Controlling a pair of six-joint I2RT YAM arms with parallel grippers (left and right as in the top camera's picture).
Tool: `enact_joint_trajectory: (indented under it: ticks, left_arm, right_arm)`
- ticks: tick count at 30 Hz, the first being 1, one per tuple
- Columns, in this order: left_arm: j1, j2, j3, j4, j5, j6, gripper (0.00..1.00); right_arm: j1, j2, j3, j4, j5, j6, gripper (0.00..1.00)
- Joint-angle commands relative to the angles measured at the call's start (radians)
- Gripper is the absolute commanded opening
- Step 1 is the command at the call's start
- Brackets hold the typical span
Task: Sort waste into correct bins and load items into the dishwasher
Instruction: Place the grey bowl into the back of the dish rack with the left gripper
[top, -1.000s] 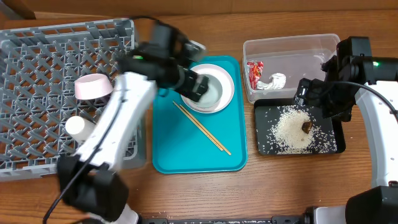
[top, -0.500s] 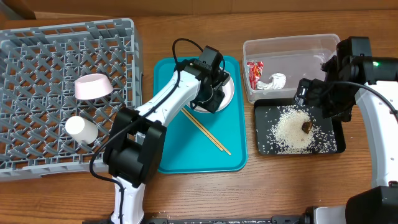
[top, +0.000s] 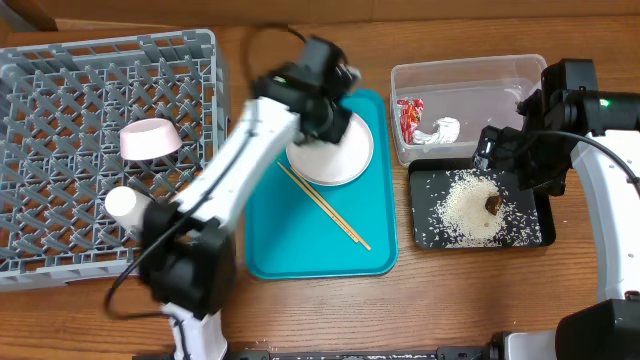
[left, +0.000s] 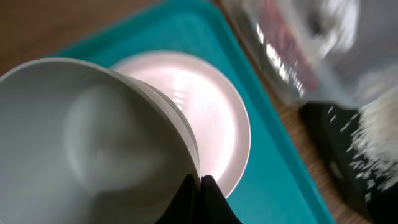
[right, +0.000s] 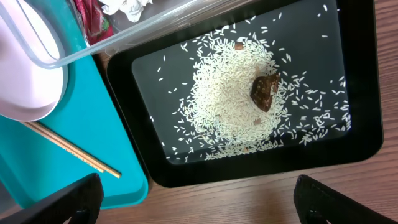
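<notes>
My left gripper (left: 200, 185) is shut on the rim of the grey-green bowl (left: 93, 137), holding it tilted just above the white plate (left: 214, 112) on the teal tray (top: 300, 245). Overhead, the left gripper (top: 326, 112) hides the bowl over the plate (top: 335, 155). Two chopsticks (top: 325, 205) lie on the tray. A pink bowl (top: 150, 138) and a white cup (top: 128, 205) sit in the dishwasher rack (top: 100, 45). The clear tub (top: 480, 65) holds the red wrapper (top: 408, 118) and the tissue (top: 440, 130). Rice (right: 230, 99) and a brown bit (right: 265, 91) lie in the black tray (top: 425, 240). My right gripper (right: 208, 211) stands open over that tray.
The rack fills the left of the table and the teal tray sits in the middle. The tub stands behind the black tray at the right, close to the teal tray's right edge. Bare wood shows along the front.
The left gripper has shut on the bowl's rim and lifted the bowl off the plate, and the arm has swung toward the back. The right arm has not moved.
</notes>
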Motion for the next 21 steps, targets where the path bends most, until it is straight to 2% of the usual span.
enact_joint_trajectory:
  ticks: [1, 2, 3, 6, 10, 17, 21]
  left_arm:
    - [0.153, -0.139, 0.056, 0.008, 0.146, -0.031, 0.04]
    - [0.195, -0.149, 0.056, 0.012, 0.198, -0.031, 0.04]
    - [0.291, -0.156, 0.056, 0.023, 0.333, -0.026, 0.04]
    - [0.432, -0.137, 0.056, 0.045, 0.567, 0.010, 0.04]
    - [0.597, -0.080, 0.056, 0.074, 0.782, 0.011, 0.04]
    - [0.757, 0.060, 0.056, 0.168, 1.073, 0.010, 0.04]
    - [0.817, 0.144, 0.056, 0.230, 1.133, -0.023, 0.04]
  right_arm:
    - [-0.003, -0.016, 0.023, 0.001, 0.010, 0.011, 0.99]
    - [-0.003, -0.016, 0.023, 0.001, 0.010, 0.011, 1.00]
    - [-0.003, -0.016, 0.023, 0.001, 0.010, 0.011, 1.00]
    - [-0.003, -0.016, 0.023, 0.001, 0.010, 0.011, 1.00]
    - [-0.003, -0.016, 0.023, 0.001, 0.010, 0.011, 1.00]
    - [-0.003, -0.016, 0.023, -0.001, 0.010, 0.011, 1.00]
    - [-0.003, -0.016, 0.023, -0.002, 0.010, 0.011, 1.00]
